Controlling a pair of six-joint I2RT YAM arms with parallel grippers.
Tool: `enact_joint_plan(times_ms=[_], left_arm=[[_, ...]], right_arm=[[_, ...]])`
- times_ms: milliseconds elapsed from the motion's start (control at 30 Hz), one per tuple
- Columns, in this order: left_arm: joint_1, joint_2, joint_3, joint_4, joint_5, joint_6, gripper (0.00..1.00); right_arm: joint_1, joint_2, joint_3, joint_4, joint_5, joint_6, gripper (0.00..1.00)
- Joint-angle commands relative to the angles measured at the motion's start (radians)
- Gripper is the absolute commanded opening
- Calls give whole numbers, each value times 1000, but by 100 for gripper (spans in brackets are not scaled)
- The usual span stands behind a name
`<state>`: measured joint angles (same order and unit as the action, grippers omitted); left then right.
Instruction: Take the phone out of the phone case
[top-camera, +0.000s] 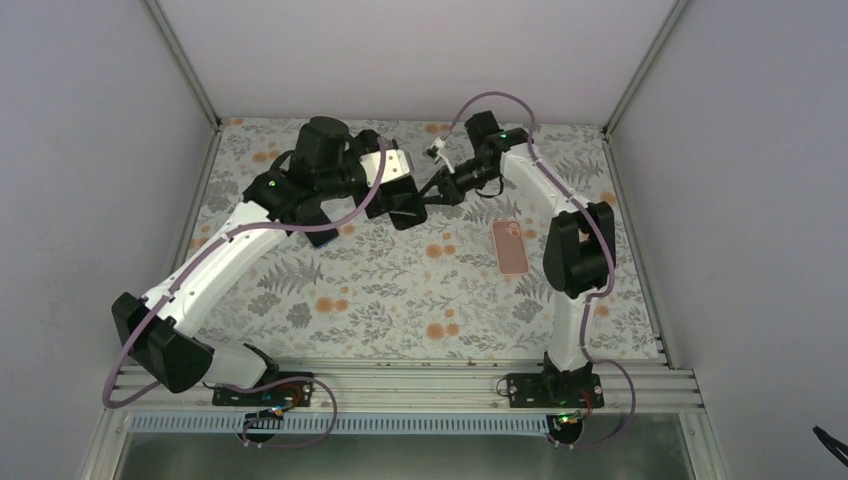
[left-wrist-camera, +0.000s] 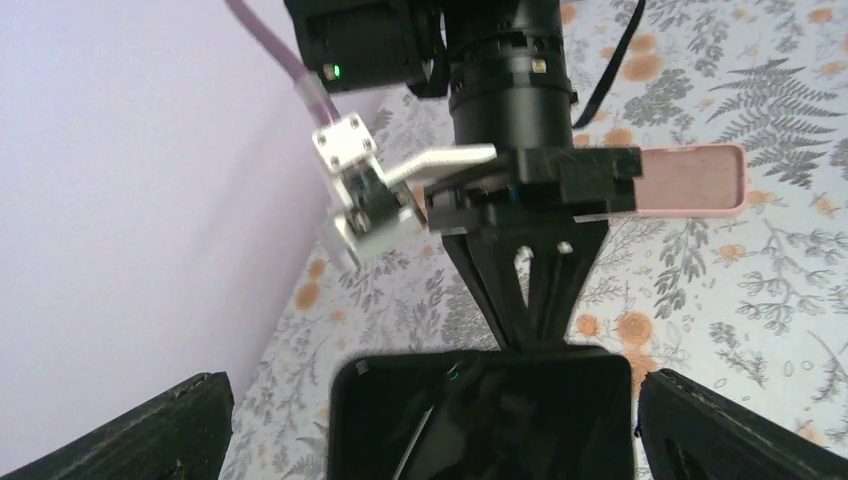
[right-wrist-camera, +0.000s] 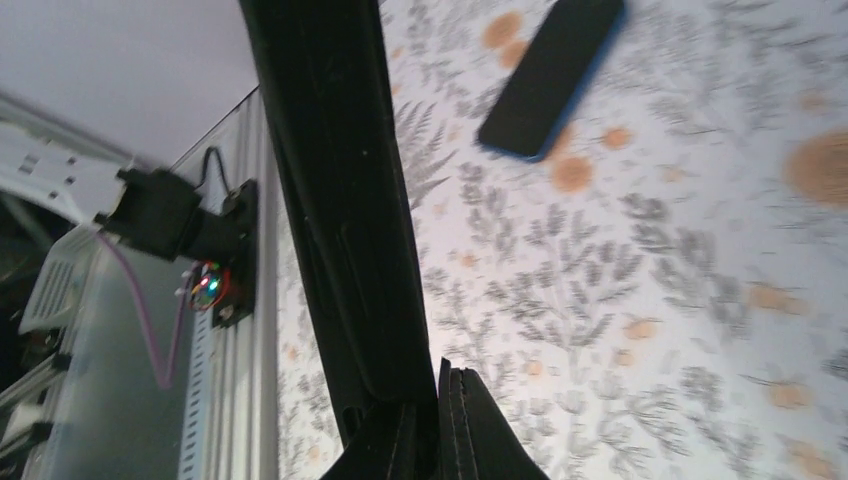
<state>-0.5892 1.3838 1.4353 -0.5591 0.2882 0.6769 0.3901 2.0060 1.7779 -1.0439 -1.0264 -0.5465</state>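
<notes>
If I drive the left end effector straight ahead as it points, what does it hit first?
Likely the glossy black rectangular phone, which lies between the fingers of the open left end effector. Just beyond are the tips of the shut right end effector; depth is unclear.

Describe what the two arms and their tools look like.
Both the left arm and right arm have white links with chunky black joints. A purple cable runs along each, and a small green light glows on each. The left tool and right tool are black.
</notes>
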Motion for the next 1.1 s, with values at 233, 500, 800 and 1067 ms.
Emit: enact_joint_plan(times_ms=[233,500,800,1067], left_arm=[[-28,57,-162,443,-225,-91,100],[-63,176,-224,745,-406,-141,100],[-72,285,-248,903,-492,-226,100],[-75,330,-235,931,-499,-240,100]], right_arm=[[-82,-88,-12,596,205,598,3],[-81,-73,53,678,421,719,3],[-76,-103,15,748,420,806,3],[-60,-102,14,765,423,833,3]])
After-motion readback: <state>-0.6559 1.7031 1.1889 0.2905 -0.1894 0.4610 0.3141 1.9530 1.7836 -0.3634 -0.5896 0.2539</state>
